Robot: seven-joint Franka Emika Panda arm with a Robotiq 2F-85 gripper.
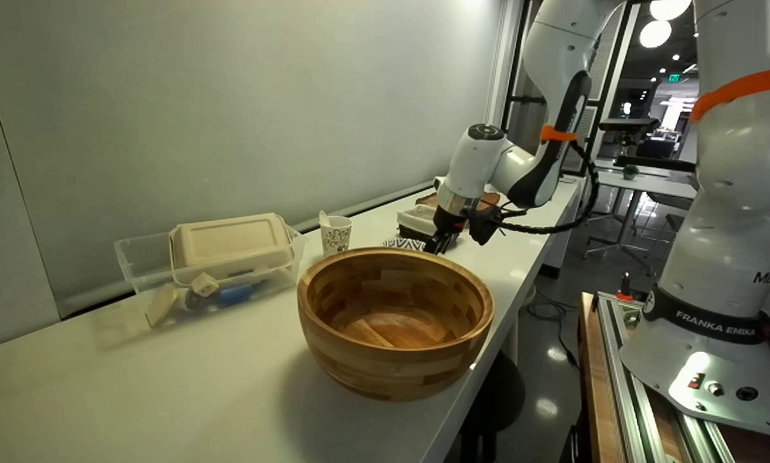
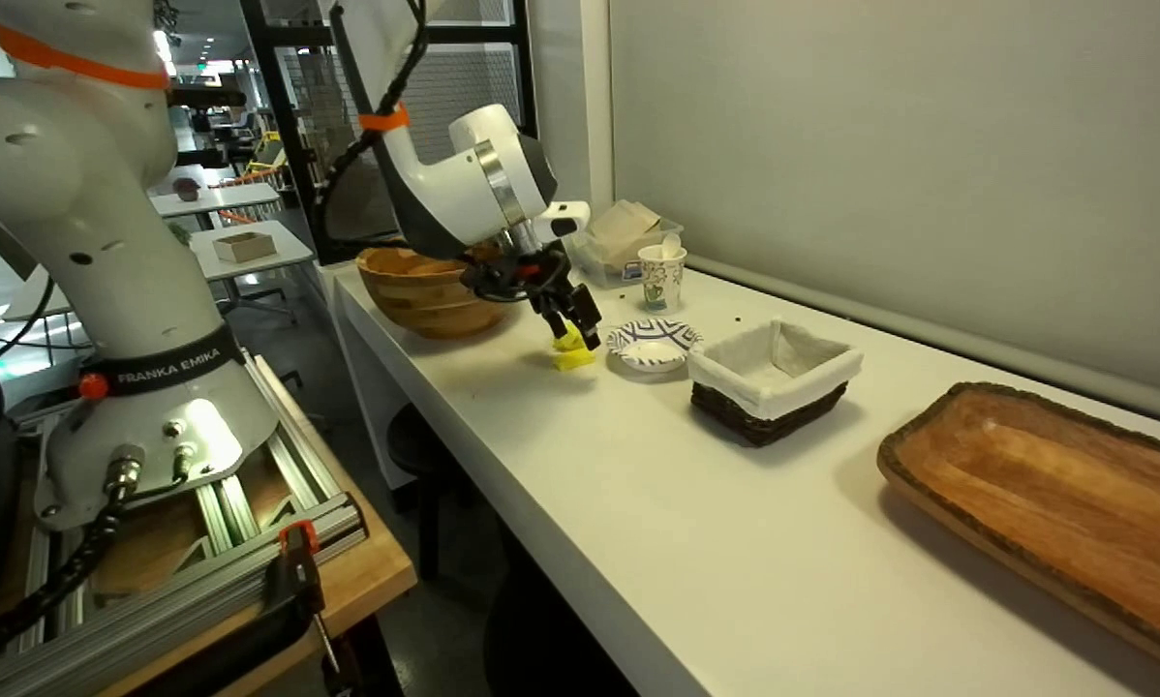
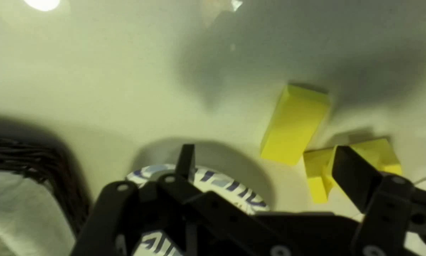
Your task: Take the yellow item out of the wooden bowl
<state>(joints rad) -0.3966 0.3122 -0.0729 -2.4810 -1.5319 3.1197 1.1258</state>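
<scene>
- The wooden bowl (image 1: 385, 373), round and deep with a thick rim, stands upright near the table's edge, at lower centre of an exterior view.
- A white robot arm (image 1: 558, 71) extends from the upper right of that frame over the long white table (image 2: 638, 503).
- The black gripper (image 2: 574, 339) points downward at the centre of an exterior view. Its jaws are spread: in the wrist view the two fingers (image 3: 357, 179) stand wide apart, at lower centre and lower right.
- A yellow block (image 3: 294, 126) lies on the table, outside the wooden bowl, right of centre in the wrist view.
- Just below and right of it are more yellow pieces (image 3: 316, 163), partly covered by a finger; how many, I cannot tell.
- A patterned bowl (image 2: 653, 347), white with dark zigzags, sits near the centre of an exterior view, just right of the yellow.
- Farther right: a dark woven basket (image 2: 735, 411) lined with white cloth (image 2: 817, 378), then a wooden tray (image 2: 1074, 513) cut off by the frame.
- At left in an exterior view, a clear container (image 1: 142, 257) holds a tan box (image 1: 231, 241).
</scene>
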